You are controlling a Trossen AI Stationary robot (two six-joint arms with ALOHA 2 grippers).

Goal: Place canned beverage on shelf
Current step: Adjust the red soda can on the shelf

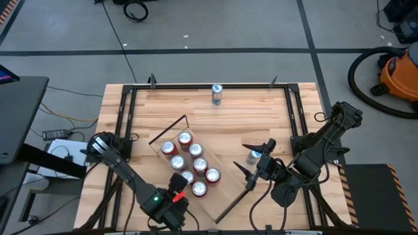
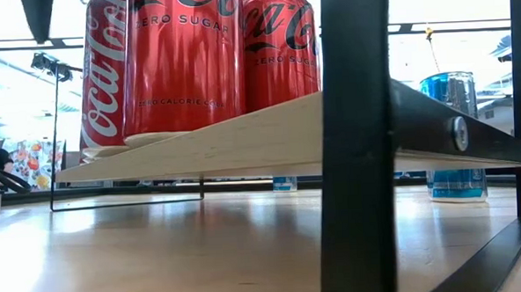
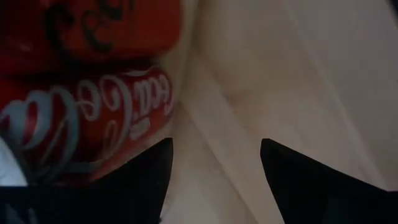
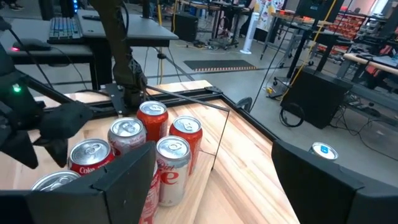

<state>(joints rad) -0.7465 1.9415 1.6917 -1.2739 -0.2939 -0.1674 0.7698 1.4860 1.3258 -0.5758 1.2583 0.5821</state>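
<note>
The low view is partly blocked by a black upright post [image 2: 359,142], which cuts the scene in two; only the lower bodies of the red cans [image 2: 195,56] show above the shelf [image 2: 242,138], and their tops run out of frame. The left wrist view is so close that it shows little beyond red can sides and pale wood between two dark fingers [image 3: 298,180]. In the high view the left gripper [image 1: 177,189] sits at the near end of the shelf [image 1: 225,189], just beside the nearest red can [image 1: 199,189]; its jaws stand partly apart with only bare wood between them, gripping nothing. Eight red and silver cans [image 1: 189,163] stand in a cluster on the shelf, which lies diagonally on the desk [image 1: 261,114].

The right gripper [image 1: 256,163] hovers beside the shelf's right edge, jaws wide and empty. A blue can [image 1: 253,156] stands on the desk just behind its fingers and is partly covered by them from above; the right wrist view does not show it. Another blue can [image 1: 217,94] stands alone near the desk's far edge, well apart from both grippers.
</note>
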